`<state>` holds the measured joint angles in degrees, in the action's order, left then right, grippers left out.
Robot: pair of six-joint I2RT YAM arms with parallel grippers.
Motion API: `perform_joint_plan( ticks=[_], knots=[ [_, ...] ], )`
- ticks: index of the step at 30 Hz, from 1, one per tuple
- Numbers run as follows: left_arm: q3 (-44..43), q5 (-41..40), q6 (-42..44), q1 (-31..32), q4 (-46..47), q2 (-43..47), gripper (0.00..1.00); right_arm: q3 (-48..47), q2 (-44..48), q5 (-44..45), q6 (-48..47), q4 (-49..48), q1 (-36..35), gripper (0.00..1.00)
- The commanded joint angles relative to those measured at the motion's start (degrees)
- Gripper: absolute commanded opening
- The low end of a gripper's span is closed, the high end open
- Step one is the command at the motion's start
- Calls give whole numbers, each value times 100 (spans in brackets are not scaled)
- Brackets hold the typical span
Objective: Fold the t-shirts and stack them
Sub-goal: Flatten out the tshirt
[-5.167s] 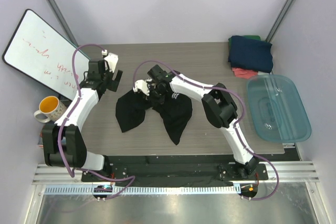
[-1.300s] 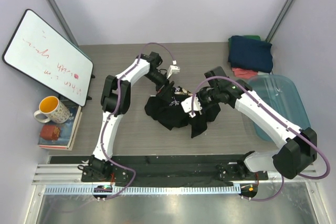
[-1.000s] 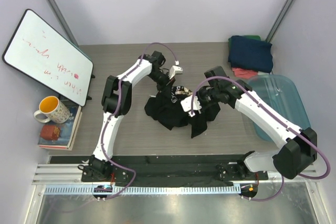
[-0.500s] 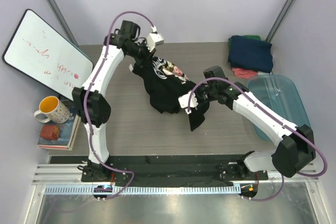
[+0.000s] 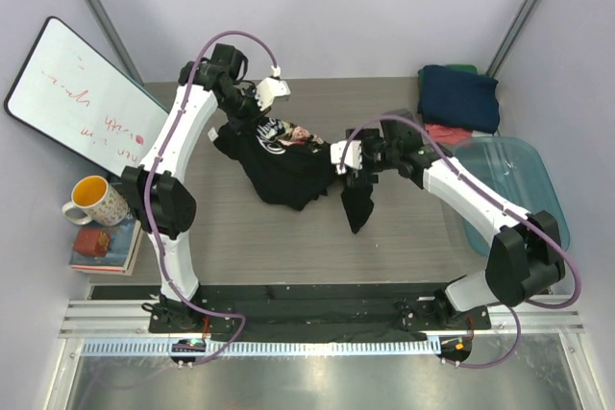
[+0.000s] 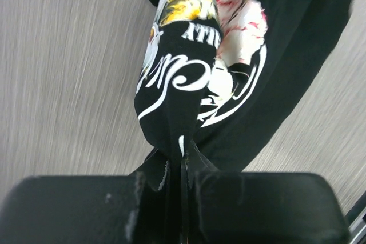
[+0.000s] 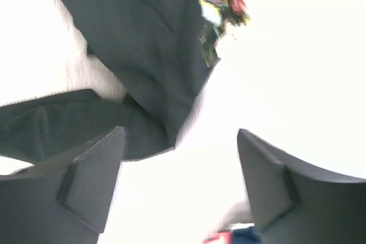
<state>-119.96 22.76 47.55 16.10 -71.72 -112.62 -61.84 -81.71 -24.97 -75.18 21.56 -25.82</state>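
We see the black t-shirt (image 5: 288, 156) in the middle of the table (image 5: 240, 237), just above the centre of the overhead frame. It is bunched and partly lifted. Its rose print and white lettering face up near its upper edge, and a narrow tail of cloth trails down toward the lower right.

The left gripper (image 5: 252, 110) sits at the shirt's upper left corner. In the left wrist view the left gripper (image 6: 171, 170) is clenched on a fold of the black t-shirt (image 6: 246, 84), and the printed cloth runs up and away from the pinch over the grey wood grain.

The right gripper (image 5: 351, 165) is at the shirt's right side. In the right wrist view, which is blurred and washed out, its fingers (image 7: 91, 181) stand wide apart with bright space between them, grasping nothing. The dark cloth (image 7: 148, 44) lies beyond them in the upper left, and we cannot tell whether a finger touches it.

At the upper right of the overhead frame sits a pile of other shirts, with the navy one (image 5: 459, 95) on top, a coral-red one (image 5: 442, 132) showing below it, and a green edge (image 5: 463, 68) behind. Just below the pile lies the blue tub (image 5: 509, 194). On the left are a whiteboard (image 5: 82, 108), a yellow mug (image 5: 88, 199) and some books (image 5: 104, 245).
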Motion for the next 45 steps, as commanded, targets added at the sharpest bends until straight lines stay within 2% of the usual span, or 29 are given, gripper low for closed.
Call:
perform_joint_plan(
  ticks=[1, 3, 6, 11, 14, 15, 19, 25, 31, 40, 45],
  knots=[
    [-18, -395, 149, -124, -52, 451, 0, -723, -292, -552, 2460, -152, 446, 90],
    [34, -396, 132, -124, -70, 495, 0, -733, -493, -921, 3145, -126, 622, 91],
    [148, -369, 79, -124, 9, 592, 0, -628, -722, -1150, 3543, -222, 842, 91],
    [149, -404, 26, -116, 36, 645, 0, -346, -1170, -1642, 3659, -547, 913, 90],
    [148, -466, 35, -107, 18, 724, 0, -424, -1539, -1573, 3957, -618, 921, 88],
    [166, -492, 35, -116, 9, 750, 0, -564, -1671, -1511, 4028, -548, 939, 84],
    [298, -562, 35, -116, 27, 952, 0, -811, -2015, -1476, 3914, -407, 1044, 80],
    [535, -571, -53, -116, 71, 1128, 0, -996, -2489, -1001, 4108, -1128, 1325, 80],
    [588, -633, -105, -116, 106, 1128, 0, -1330, -2806, -1466, 3914, -970, 1274, 77],
    [193, -615, -193, -107, -69, 742, 0, -1778, -2745, -1721, 3589, -618, 895, 73],
    [324, -308, -369, -107, 44, 469, 0, -1875, -2114, -1801, 3808, -1223, 483, 74]
  ],
)
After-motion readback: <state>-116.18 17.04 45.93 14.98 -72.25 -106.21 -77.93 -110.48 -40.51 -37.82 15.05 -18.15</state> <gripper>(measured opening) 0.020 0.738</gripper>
